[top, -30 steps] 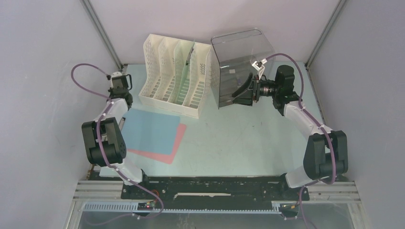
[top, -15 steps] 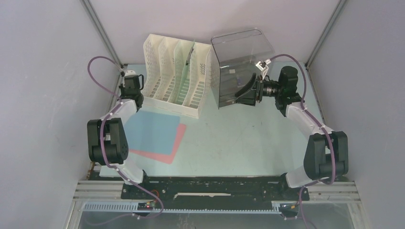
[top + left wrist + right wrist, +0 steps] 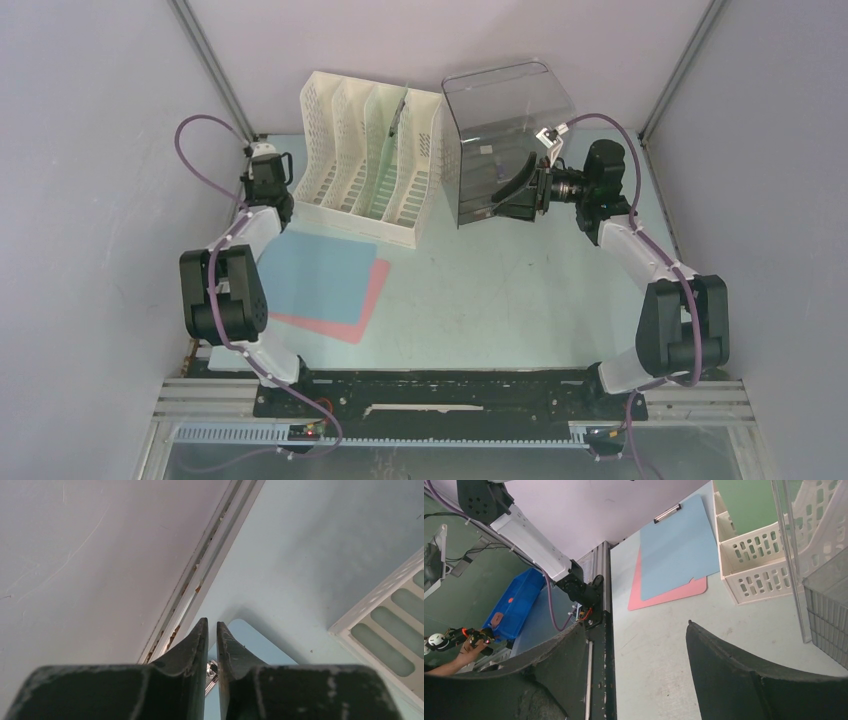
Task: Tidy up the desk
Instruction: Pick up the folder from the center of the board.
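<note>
The pale mint desk (image 3: 500, 290) carries a blue clipboard (image 3: 315, 275) lying on a pink one (image 3: 365, 305) at the left. My left gripper (image 3: 260, 166) hovers over the blue clipboard's far-left corner (image 3: 255, 640). Its jaws (image 3: 212, 622) are shut to a thin slit with nothing between them, and the metal clip (image 3: 212, 672) shows below. My right gripper (image 3: 515, 190) stands open beside the smoky transparent bin (image 3: 500, 140). Only bare desk (image 3: 659, 655) lies between its fingers (image 3: 636, 624).
A white file organiser (image 3: 360, 160) stands at the back with a green clipboard (image 3: 385, 160) upright in one slot. The aluminium rail (image 3: 210, 560) and grey wall run close by the left gripper. The bin's wall (image 3: 824, 605) is just beyond the right gripper's finger.
My left gripper swung right toward the organiser, then came back a little to the left. The right wrist shifted slightly beside the bin. The clipboards have not moved.
</note>
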Robot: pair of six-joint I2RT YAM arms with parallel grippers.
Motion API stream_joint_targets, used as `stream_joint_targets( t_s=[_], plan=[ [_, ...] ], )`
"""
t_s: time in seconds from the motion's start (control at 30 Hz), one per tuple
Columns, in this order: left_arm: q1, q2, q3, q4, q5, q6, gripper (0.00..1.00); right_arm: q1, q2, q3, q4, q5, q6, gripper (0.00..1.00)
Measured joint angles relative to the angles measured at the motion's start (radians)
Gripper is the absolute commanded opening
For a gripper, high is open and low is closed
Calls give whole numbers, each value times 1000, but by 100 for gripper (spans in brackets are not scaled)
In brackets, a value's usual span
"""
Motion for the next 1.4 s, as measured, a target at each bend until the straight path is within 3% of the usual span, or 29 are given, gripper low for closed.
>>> stream_joint_targets(
  t_s=[0.4, 0.7, 1.07, 1.4],
  plan=[
    [-69, 10, -19, 49, -70, 73, 22, 0, 0, 0, 11, 0, 8, 81],
    [-79, 19, -49, 74, -111, 148, 18, 0, 0, 0, 11, -3, 8, 81],
    [13, 22, -53, 122, -89, 163, 12, -6, 0, 0, 11, -3, 8, 82],
    [88, 149, 182, 27, 30, 115, 5, -12, 0, 0, 7, -2, 7, 82]
  ],
)
